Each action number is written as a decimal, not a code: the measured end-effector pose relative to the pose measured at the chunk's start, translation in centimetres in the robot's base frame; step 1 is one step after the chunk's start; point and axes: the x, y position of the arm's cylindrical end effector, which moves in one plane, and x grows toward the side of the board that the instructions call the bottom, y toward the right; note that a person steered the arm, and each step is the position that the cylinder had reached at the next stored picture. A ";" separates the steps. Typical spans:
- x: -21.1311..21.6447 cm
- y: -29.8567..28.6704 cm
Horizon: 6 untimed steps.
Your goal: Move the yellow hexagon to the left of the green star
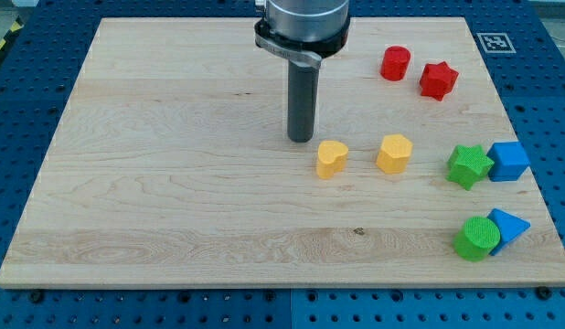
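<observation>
The yellow hexagon (394, 153) sits on the wooden board right of centre. The green star (469, 165) lies further to the view's right, touching a blue cube (508, 161). A gap of bare board separates the hexagon from the star. A yellow heart-shaped block (332, 158) lies just left of the hexagon. My tip (302, 138) rests on the board just up and left of the yellow heart, well left of the hexagon, touching neither.
A red cylinder (395, 63) and a red star (438, 79) lie at the view's upper right. A green cylinder (476, 238) touches a blue triangle (507, 225) at the lower right. The board's right edge (538, 174) runs close to the blue cube.
</observation>
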 end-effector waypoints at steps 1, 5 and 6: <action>-0.1 2.7; 3.6 12.7; 4.2 9.8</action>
